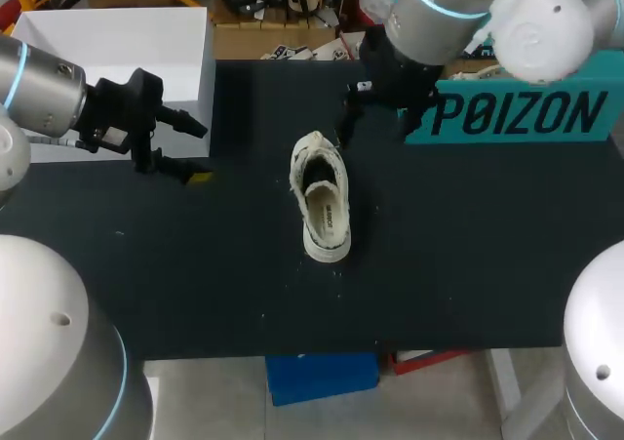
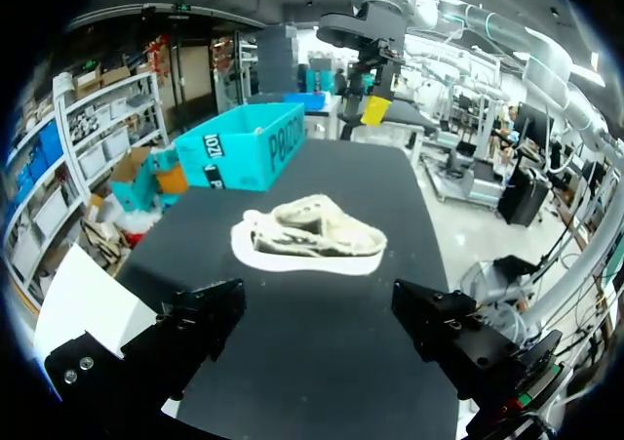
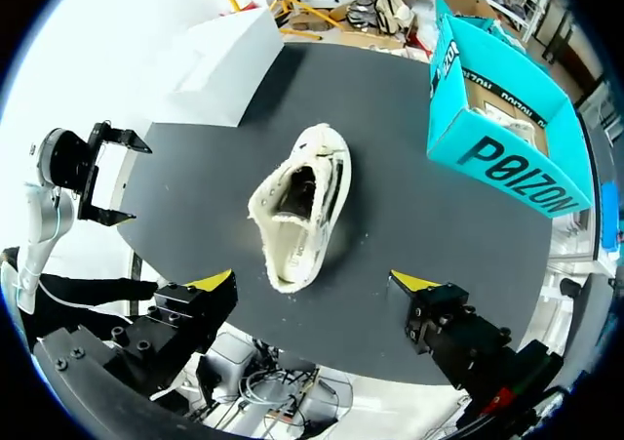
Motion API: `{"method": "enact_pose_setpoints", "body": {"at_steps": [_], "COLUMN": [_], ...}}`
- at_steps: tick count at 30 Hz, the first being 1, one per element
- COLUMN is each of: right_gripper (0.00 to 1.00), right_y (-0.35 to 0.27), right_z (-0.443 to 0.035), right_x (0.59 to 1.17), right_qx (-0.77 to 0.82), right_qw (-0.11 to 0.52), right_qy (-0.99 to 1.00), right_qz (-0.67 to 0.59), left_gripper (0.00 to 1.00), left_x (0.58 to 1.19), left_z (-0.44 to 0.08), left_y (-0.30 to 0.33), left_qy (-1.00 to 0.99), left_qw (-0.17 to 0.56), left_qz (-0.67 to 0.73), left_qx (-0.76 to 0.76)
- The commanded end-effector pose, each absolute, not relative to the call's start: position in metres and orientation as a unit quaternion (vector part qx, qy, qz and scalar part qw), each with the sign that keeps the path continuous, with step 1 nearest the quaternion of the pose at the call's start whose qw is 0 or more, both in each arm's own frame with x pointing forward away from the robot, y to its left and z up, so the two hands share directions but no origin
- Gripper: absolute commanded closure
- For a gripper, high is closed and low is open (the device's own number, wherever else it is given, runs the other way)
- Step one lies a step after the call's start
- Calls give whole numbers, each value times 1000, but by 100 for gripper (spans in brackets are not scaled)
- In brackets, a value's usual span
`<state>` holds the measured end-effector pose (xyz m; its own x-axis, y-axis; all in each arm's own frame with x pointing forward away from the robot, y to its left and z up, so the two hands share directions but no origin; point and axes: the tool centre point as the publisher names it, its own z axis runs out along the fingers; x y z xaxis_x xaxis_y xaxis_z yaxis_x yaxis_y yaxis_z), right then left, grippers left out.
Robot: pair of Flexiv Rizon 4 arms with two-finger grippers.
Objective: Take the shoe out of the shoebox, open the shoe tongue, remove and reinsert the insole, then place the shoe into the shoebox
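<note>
Seen from the head view, the shoe (image 1: 322,198) lay sole-down on the dark worktop (image 1: 468,255), out of the teal shoebox (image 1: 517,118). In the left wrist view, the left fingers (image 2: 205,315) stood wide apart and empty, with the shoe well ahead. In the right wrist view, the right fingers (image 3: 218,282) gaped, holding nothing, with the shoe ahead between them, untouched. It looked light, with soft canvas over a stiffer sole, so the heel collar seemed the surest hold. The matte worktop offered ample room.

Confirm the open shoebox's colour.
The teal cardboard shoebox has dark lettering; shows best in right wrist view.
</note>
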<state>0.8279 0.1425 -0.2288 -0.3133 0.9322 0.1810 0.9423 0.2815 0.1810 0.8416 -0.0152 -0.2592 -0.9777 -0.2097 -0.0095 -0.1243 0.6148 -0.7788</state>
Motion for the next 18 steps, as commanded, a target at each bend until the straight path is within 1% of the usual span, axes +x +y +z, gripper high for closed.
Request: {"method": "enact_pose_setpoints", "body": {"at_steps": [1,2,3,4,5,6,8,10,12,17,18], "right_gripper": [24,29,30,36,45,50,50,48,42,47,50], "right_y": [162,163,164,166,168,170,173,177,180,183,184], "right_z": [-239,-242,-245,-248,-252,-255,-262,-270,-276,-295,-298], "right_x": [843,843,844,844,845,845,846,847,847,847,848], "right_qx": [-587,-587,-585,-585,-584,-584,-583,-580,-580,-584,-584], "right_qw": [19,16,14,13,12,12,11,14,16,20,21], "right_qy": [-808,-808,-810,-811,-811,-811,-812,-814,-814,-812,-811], "right_qz": [-49,-42,-36,-30,-27,-23,-20,-14,-15,-14,-14], "left_gripper": [0,0,0,0,0,0,0,0,0,0,0], "left_x": [841,841,841,841,841,841,841,841,841,841,841], "left_z": [-259,-259,-259,-259,-259,-259,-259,-259,-259,-259,-259], "left_y": [-15,-15,-15,-15,-15,-15,-15,-15,-15,-15,-15], "left_qy": [898,898,898,898,898,898,898,898,898,898,898], "left_qw": [49,49,49,49,49,49,49,49,49,49,49], "left_qz": [-427,-427,-427,-427,-427,-427,-427,-427,-427,-427,-427], "left_qx": [-93,-93,-93,-93,-93,-93,-93,-93,-93,-93,-93]}}
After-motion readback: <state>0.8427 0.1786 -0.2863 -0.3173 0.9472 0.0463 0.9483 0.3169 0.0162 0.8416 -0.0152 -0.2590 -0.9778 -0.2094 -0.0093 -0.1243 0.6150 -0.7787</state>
